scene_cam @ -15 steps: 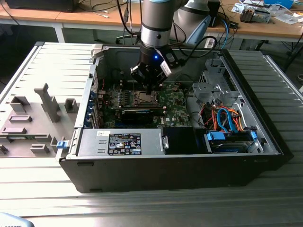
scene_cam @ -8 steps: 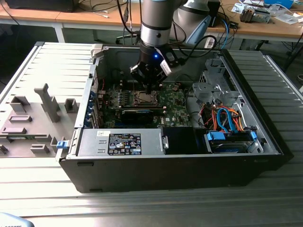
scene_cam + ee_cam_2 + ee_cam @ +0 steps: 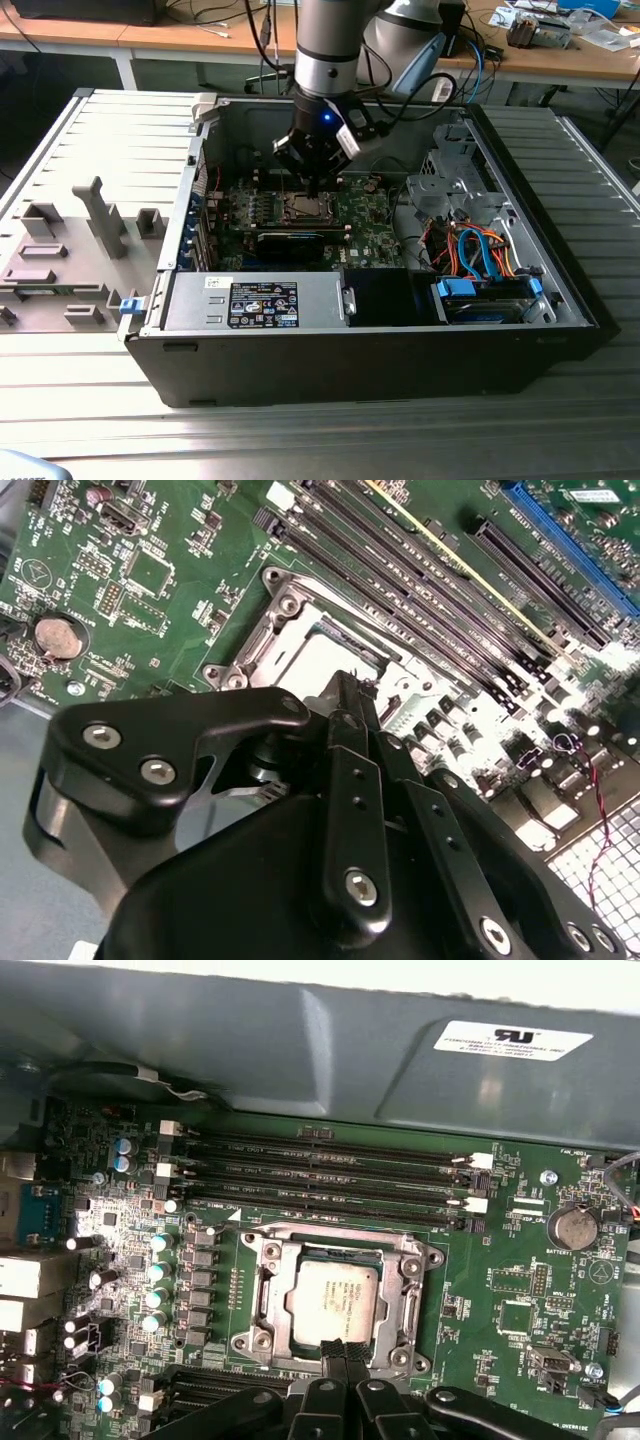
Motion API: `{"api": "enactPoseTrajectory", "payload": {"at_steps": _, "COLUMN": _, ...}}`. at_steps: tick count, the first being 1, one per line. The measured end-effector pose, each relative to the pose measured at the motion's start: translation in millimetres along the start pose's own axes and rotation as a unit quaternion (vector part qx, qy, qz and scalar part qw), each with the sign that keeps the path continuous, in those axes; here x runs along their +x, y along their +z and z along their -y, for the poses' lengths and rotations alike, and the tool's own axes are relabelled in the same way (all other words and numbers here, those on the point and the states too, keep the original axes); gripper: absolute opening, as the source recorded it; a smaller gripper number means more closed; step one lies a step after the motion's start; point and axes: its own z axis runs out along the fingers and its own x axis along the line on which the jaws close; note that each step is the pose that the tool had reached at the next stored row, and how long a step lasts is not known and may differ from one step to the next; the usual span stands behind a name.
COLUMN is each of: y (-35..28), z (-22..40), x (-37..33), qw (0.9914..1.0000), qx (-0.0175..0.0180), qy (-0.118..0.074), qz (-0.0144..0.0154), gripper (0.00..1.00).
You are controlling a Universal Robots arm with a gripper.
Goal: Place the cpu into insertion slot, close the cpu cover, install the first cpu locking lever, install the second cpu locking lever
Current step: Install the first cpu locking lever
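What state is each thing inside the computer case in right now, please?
Chip: seated flat in the socket, metal top facing up.
Socket: filled by the chip.
Cover frame: lying down around the chip.
Gripper: fingertips together, low over the socket's edge, holding nothing.
Memory slots: empty, except one that holds a memory module.
Computer case: lying on its side, panel off.

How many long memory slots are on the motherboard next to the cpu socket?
4, lying side by side as parallel rows in the first wrist view, between the cpu cover and the case wall.
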Motion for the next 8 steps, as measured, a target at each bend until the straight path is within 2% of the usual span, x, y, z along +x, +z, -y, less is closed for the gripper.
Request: {"api": "enactPoseTrajectory", "payload": {"at_steps": 8, "y": 0.1, "z": -0.6, "x": 5.3, "qw": 1.0, "qx": 0.0, "qy": 0.0, "qz": 0.0005, "gripper": 0.11}}
